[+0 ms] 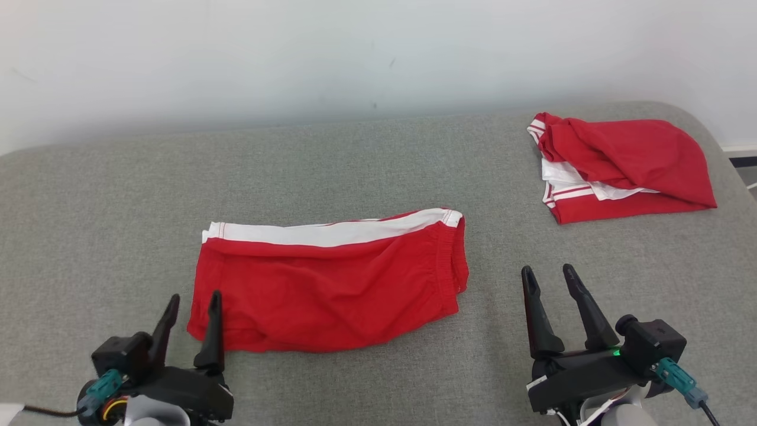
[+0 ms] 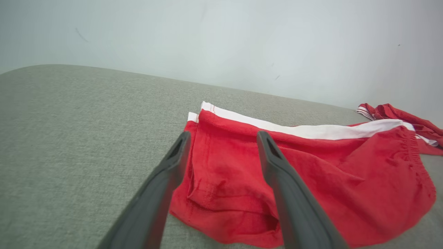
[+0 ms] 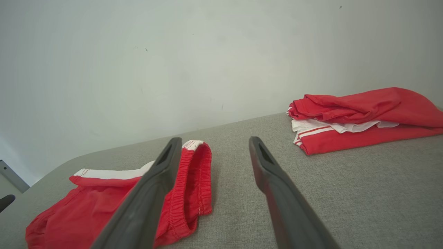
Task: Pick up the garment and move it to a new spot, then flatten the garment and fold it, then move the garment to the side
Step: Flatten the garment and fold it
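The left gripper (image 1: 195, 294) has its two dark fingers spread apart with nothing clamped between them. In the left wrist view the left gripper (image 2: 223, 134) frames the near left corner of the red shorts (image 2: 311, 180); whether a finger touches the cloth cannot be determined. The right gripper (image 1: 547, 268) is likewise spread wide and empty, positioned over bare grey padded surface (image 1: 118, 207) just right of the shorts. The red shorts (image 1: 331, 284) lie flat in the middle of the surface, between the two grippers, with a white band along the far edge and a gathered elastic waistband at the right end. The right wrist view shows that waistband beside one finger of the right gripper (image 3: 215, 139). Only open grey surface lies between the right gripper and the garment (image 1: 633, 154), which is located at the far right of the surface, near its rounded corner and well apart from the shorts. The garment (image 3: 363, 117) is a folded red bundle: a rumpled red layer on top, white fabric showing at the middle, and red-and-white striped trim at the left end. Its long axis runs left to right across the head view, with the trimmed end pointing toward the centre of the surface. A pale wall (image 1: 355, 53) rises behind the surface.
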Controlling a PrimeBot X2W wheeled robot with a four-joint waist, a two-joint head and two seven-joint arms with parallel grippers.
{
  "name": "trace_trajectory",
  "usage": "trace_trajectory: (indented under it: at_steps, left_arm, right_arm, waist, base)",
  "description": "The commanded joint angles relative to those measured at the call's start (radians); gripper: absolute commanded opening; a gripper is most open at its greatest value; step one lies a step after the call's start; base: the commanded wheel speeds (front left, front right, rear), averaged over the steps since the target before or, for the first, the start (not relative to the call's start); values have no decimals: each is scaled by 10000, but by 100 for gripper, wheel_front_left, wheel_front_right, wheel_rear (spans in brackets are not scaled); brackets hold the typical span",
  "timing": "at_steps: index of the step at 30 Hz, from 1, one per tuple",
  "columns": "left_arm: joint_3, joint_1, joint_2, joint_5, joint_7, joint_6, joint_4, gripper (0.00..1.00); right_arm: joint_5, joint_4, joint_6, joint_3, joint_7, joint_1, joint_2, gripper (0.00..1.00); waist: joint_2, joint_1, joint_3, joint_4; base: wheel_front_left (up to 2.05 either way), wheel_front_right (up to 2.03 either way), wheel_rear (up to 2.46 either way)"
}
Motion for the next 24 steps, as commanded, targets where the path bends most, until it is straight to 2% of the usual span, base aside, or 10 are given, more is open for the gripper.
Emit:
trace_trajectory:
  at_steps: [1,10,13,17,24]
  left_arm:
    - [227,324,-13,158,-35,77,-425,100]
    - [1197,1329,-119,764,-35,351,-2527,100]
    - [1355,1759,52,1368,-35,475,-3180,100]
    - [1540,2223,180,1892,-35,732,-3685,100]
    - [1506,2816,7,2082,-35,961,-4052,100]
  right_arm:
    - [-136,-42,-5,-52,-9,73,-56,100]
    - [-552,-192,-5,-545,-9,174,-21,100]
    - [-760,-247,-5,-801,-9,289,62,100]
    - [-978,-267,-5,-1056,-9,424,105,100]
    - [-1182,-165,-5,-1489,-10,755,151,100]
  waist:
    - [-1,1,-33,44]
    - [-1,1,-159,138]
    - [-1,1,-220,231]
    - [-1,1,-309,331]
    - [-1,1,-634,681]
  base:
    - [0,0,0]
    - [0,0,0]
    - [0,0,0]
    - [0,0,0]
    - [0,0,0]
